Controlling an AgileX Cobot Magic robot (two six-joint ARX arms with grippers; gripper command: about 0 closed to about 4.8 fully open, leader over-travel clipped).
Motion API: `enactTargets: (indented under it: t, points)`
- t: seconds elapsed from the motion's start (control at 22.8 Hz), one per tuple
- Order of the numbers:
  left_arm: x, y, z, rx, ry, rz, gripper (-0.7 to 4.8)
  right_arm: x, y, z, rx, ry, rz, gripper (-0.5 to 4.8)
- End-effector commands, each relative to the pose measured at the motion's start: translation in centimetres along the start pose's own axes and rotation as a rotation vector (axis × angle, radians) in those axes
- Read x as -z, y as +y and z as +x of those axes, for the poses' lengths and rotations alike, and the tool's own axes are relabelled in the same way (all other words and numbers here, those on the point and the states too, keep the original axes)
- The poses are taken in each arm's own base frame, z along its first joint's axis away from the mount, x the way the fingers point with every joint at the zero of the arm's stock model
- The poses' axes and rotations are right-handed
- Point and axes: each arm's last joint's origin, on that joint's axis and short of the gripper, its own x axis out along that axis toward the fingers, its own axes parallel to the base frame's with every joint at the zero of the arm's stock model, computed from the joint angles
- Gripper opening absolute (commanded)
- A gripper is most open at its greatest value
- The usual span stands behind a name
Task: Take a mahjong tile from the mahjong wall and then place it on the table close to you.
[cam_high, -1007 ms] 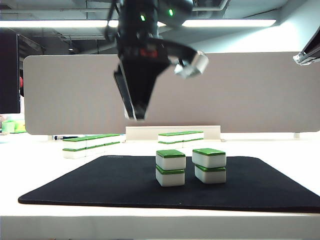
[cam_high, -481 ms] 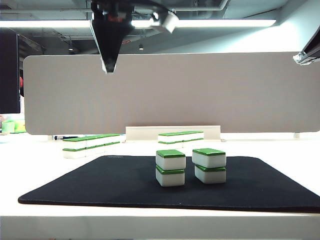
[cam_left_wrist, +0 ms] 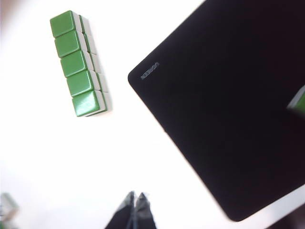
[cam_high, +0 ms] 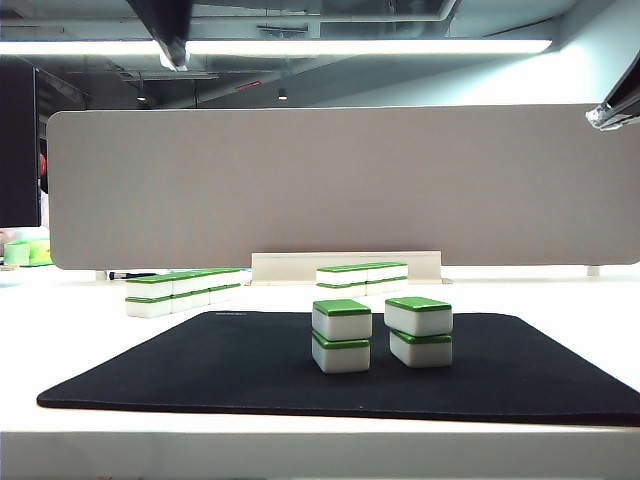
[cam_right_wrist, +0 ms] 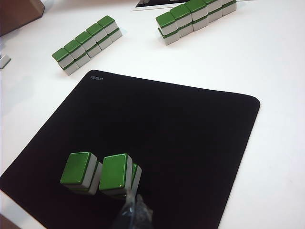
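Note:
The mahjong wall (cam_high: 185,289) is a row of green-topped white tiles stacked two high, on the white table (cam_high: 90,340) left of the black mat (cam_high: 250,365). The left wrist view looks down on the mahjong wall (cam_left_wrist: 78,64). My left gripper (cam_high: 174,60) hangs high at the top left, far above the wall. Its fingers meet at the tips with nothing between them, so the left gripper (cam_left_wrist: 136,195) is shut and empty. My right gripper (cam_high: 612,108) stays high at the right edge. It hovers over the mat, and the right gripper (cam_right_wrist: 135,200) is shut and empty.
A second two-high row (cam_high: 362,274) stands behind the mat, also seen as the second row (cam_right_wrist: 195,16). Two separate two-tile stacks stand on the mat: the left stack (cam_high: 341,335) and the right stack (cam_high: 420,331). A grey partition (cam_high: 400,180) closes off the back.
My left gripper has risen and swung left, from just above the mat's stacks to the top left corner. The tiles and the right arm have not moved.

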Motion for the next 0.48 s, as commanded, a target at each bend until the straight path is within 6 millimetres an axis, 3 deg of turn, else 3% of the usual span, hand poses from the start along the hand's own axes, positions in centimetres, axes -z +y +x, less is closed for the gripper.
enactTargets:
  t: [0.04, 0.26, 0.48]
  points:
    - [0.9, 1.5, -1.2, 0.072, -0.066, -0.093, -0.06, -0.2, 0.1, -0.1, -0.006, -0.019, -0.011, -0.01]
    - [3.3, 4.4, -3.0, 0.080, -0.091, -0.220, -0.06, -0.2, 0.1, -0.1, -0.006, -0.019, -0.010, -0.01]
    - [5.4, 6.1, -5.2, -0.060, -0.092, -0.286, -0.06, -0.2, 0.1, -0.1, -0.006, -0.018, -0.011, -0.01]
